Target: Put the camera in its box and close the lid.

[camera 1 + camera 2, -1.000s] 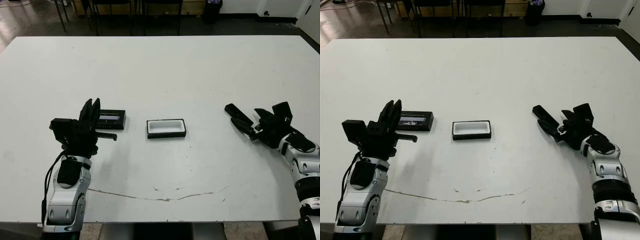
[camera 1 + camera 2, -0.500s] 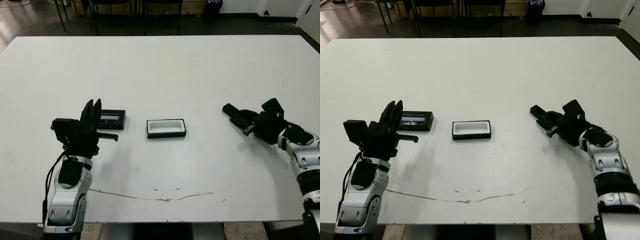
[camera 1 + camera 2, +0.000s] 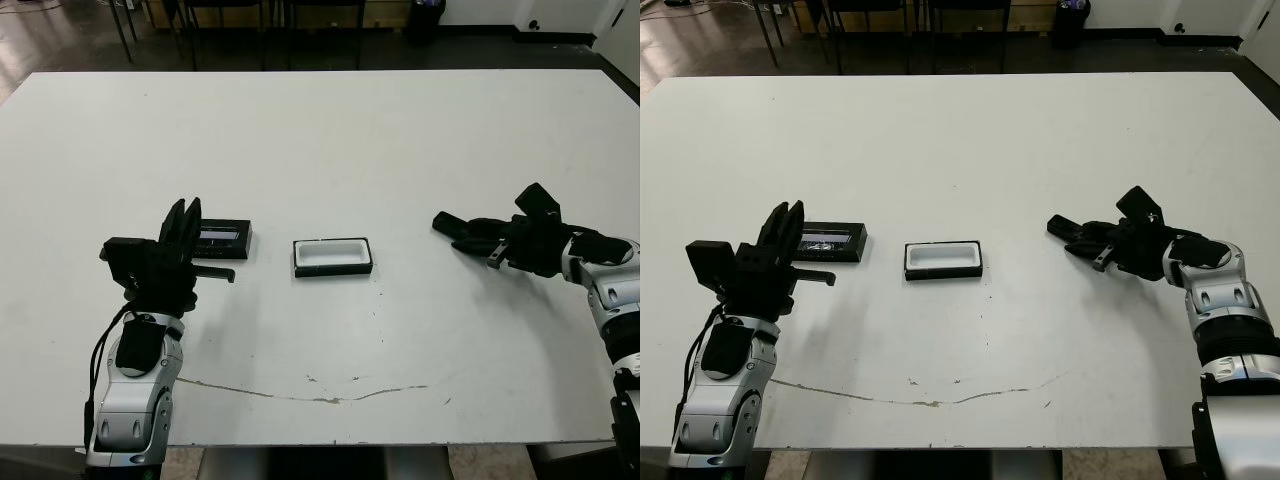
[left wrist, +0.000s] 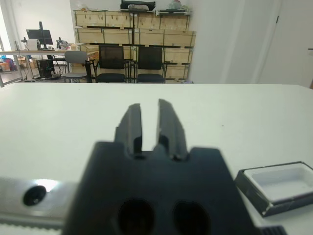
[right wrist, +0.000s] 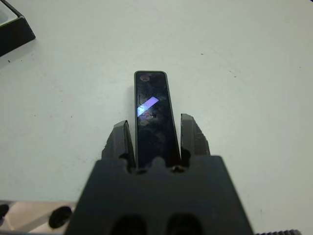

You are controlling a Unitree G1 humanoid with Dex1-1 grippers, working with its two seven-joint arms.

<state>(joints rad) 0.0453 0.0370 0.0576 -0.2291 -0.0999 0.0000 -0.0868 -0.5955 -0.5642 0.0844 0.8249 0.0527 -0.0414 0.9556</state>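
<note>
Black and slim, the camera [image 5: 152, 117] sits clamped between the fingers of the right gripper [image 5: 156, 134] above the white table [image 3: 330, 130], well to the right of the open white-lined box [image 3: 332, 256], while the left gripper [image 4: 148, 128], fingers narrowly apart, hovers just beside the lid [image 3: 224, 240].

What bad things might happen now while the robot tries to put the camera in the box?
1. The camera sits between the right gripper fingers, sticking far out past them. It might tip or slip on the way.
2. The box is only a bit bigger than the camera, so a crooked drop could catch on its rim.
3. The lid lies right by the left gripper, which might knock it.
</note>
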